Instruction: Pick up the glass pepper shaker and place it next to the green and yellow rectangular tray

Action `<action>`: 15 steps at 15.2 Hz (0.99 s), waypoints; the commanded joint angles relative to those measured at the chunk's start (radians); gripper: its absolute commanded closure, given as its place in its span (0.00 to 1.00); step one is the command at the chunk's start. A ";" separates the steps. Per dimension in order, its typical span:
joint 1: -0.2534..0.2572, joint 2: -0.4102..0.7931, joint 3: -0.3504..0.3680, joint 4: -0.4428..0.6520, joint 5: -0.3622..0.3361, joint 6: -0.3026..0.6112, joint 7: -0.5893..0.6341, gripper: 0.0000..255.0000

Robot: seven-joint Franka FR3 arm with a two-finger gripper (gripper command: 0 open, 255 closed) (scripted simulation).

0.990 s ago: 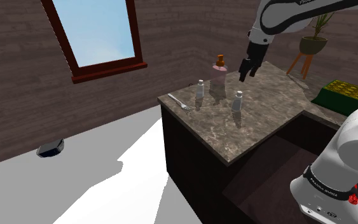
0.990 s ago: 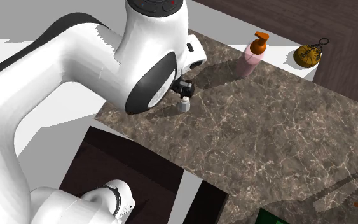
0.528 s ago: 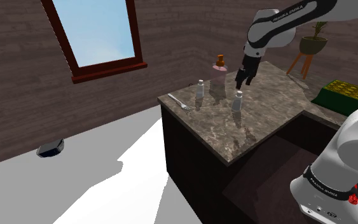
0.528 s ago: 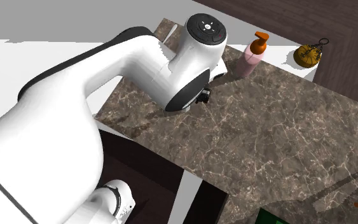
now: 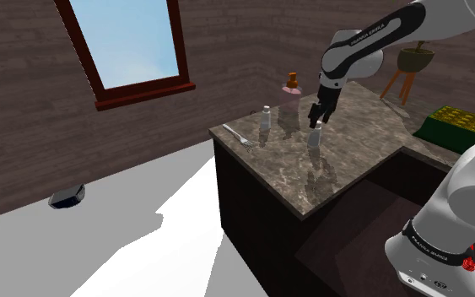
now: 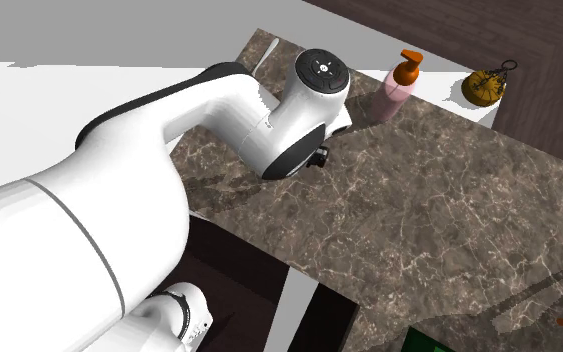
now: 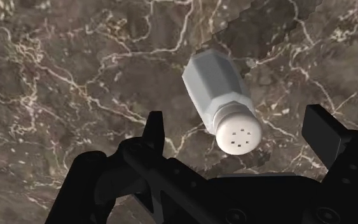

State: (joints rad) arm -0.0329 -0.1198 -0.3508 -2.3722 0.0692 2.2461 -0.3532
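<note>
While the claw [image 7: 234, 125] had its two black fingers [image 7: 153, 130] spread wide on both sides of the pepper shaker [image 7: 220, 95], neither finger touched it, so nothing was held. This shaker, pale grey with a white holed cap, stood on the dark marble counter [image 7: 63, 70] directly under the claw. In the shoulder view it stood upright at the middle right of the frame. To its upper left were a second shaker [image 5: 266, 117] and a pink soap bottle [image 5: 291, 93], and a fork [image 5: 239, 135] lay further left. The green and yellow tray [image 5: 463, 124] lay well apart, at the right edge of the frame. By my judgement the task was in its early part. The approach looked nearly done, but the closing, the lifting, the carrying and the setting down beside the tray were all left.
</note>
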 commanded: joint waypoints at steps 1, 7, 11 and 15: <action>0.001 0.006 0.000 -0.002 0.003 0.008 -0.002 0.00; 0.001 0.005 0.000 -0.002 0.003 0.008 -0.002 0.00; 0.001 0.005 0.000 -0.002 0.003 0.008 -0.002 1.00; 0.000 0.004 0.000 -0.004 0.002 0.009 -0.002 1.00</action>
State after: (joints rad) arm -0.0320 -0.1167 -0.3506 -2.3736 0.0723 2.2552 -0.3557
